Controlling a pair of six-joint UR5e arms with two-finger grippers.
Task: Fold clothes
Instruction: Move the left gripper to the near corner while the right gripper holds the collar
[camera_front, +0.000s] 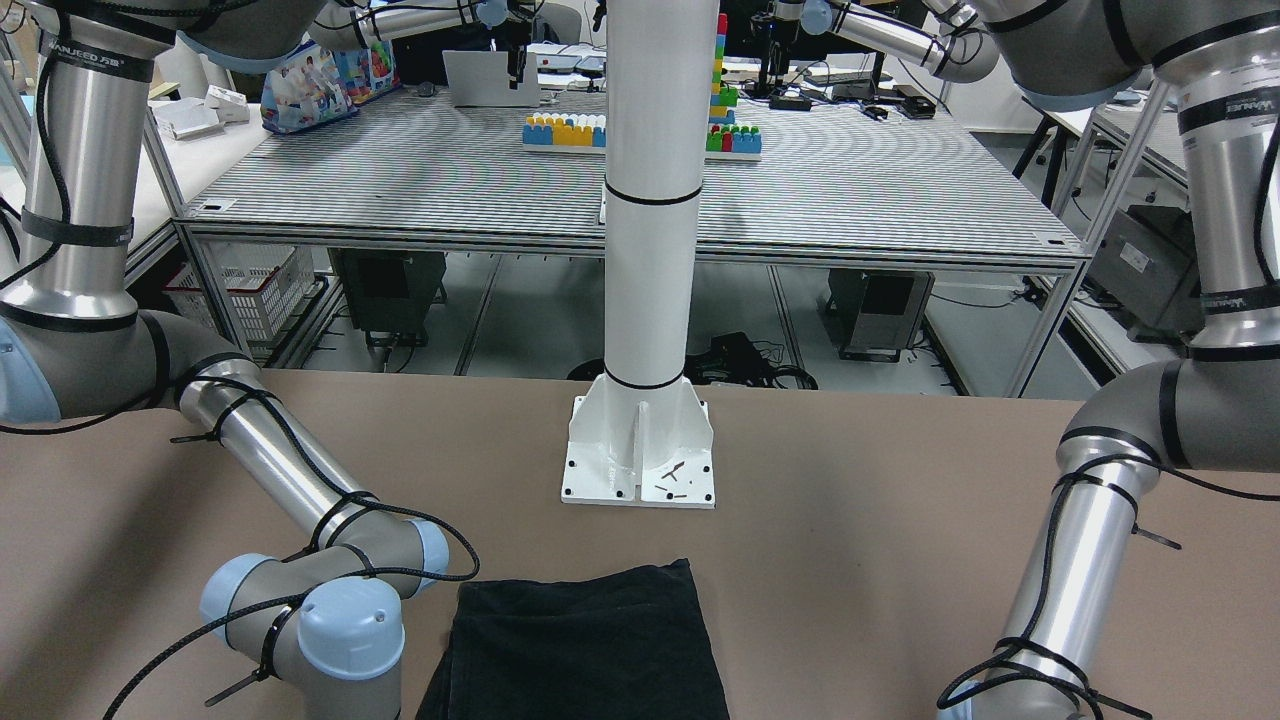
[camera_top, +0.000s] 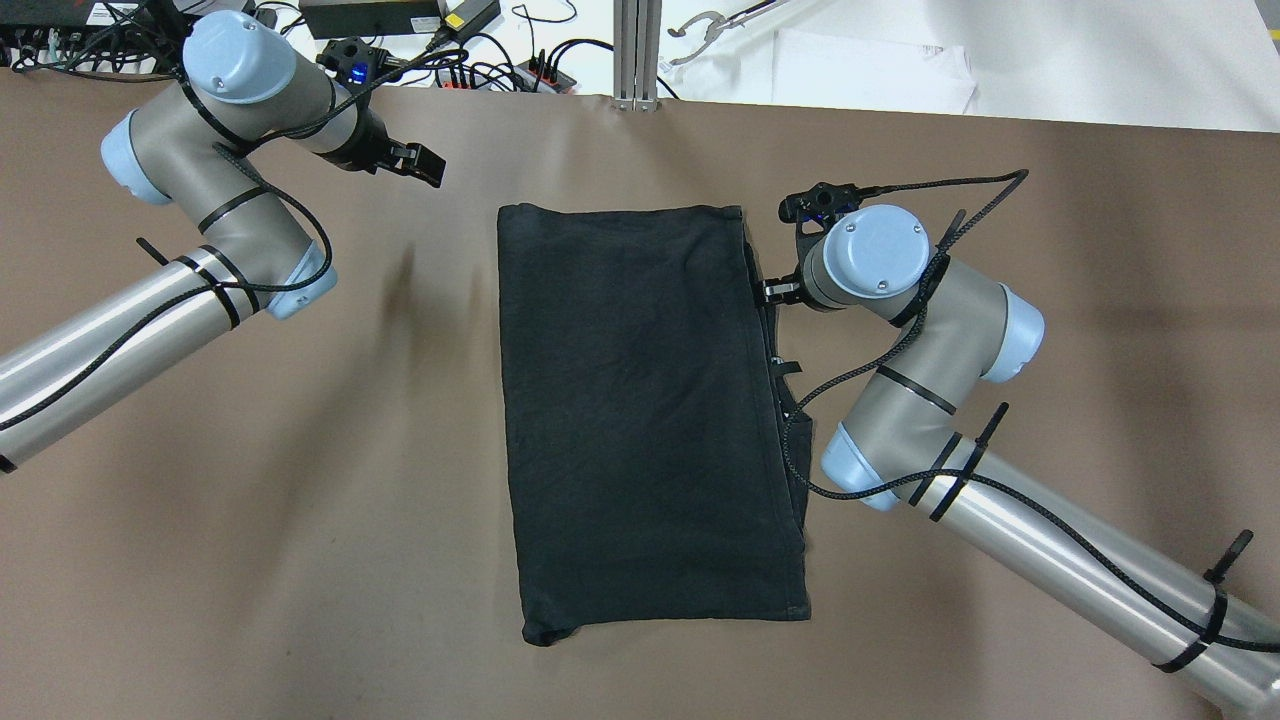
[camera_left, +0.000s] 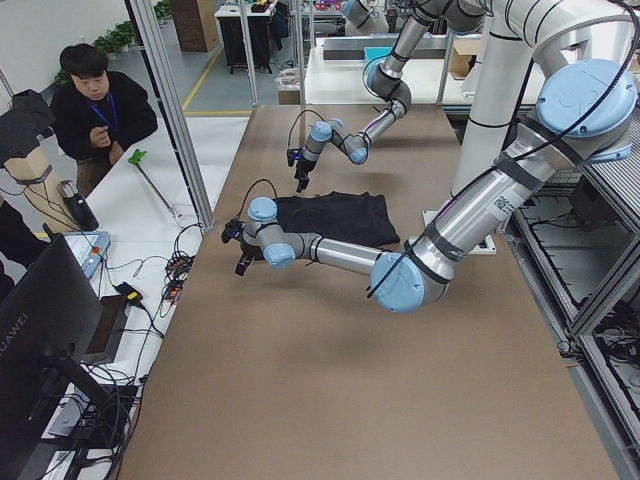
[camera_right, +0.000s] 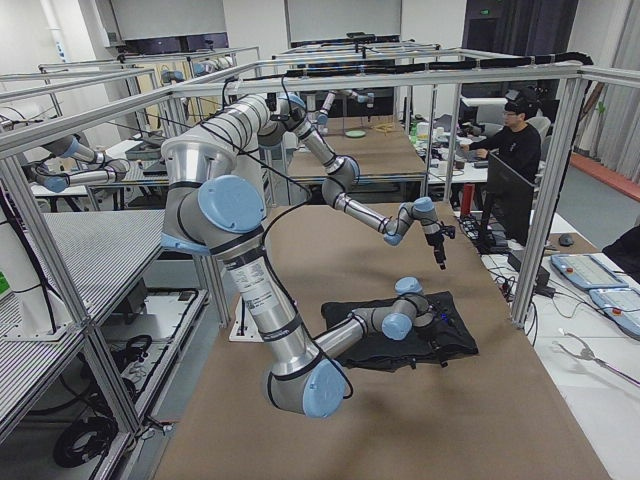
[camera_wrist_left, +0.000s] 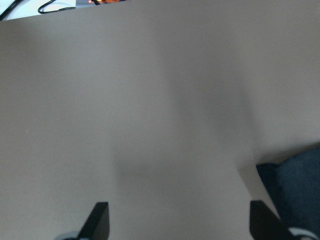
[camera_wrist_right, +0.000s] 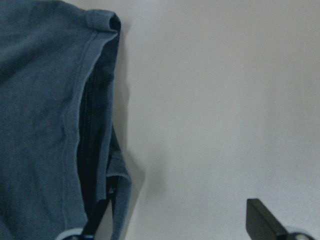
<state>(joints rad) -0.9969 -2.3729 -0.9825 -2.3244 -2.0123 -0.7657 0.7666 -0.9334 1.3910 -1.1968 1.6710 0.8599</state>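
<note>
The clothes (camera_top: 645, 420) are one black garment lying flat as a tall rectangle in the middle of the brown table, also visible in the front view (camera_front: 585, 640). My left gripper (camera_top: 425, 165) hovers open over bare table, off the garment's far left corner. The left wrist view shows that gripper (camera_wrist_left: 180, 220) with nothing between its fingers and a corner of the garment (camera_wrist_left: 295, 185) at the right. My right gripper (camera_top: 768, 290) is open at the garment's right edge. In the right wrist view one of its fingers (camera_wrist_right: 97, 217) sits at the layered hem of the garment (camera_wrist_right: 40, 100), the other over bare table.
The white pillar base (camera_front: 640, 450) is bolted to the table on the robot's side of the garment. Cables and power boxes (camera_top: 400, 20) line the far table edge. A person (camera_left: 95, 110) sits beyond that edge beside a white bench.
</note>
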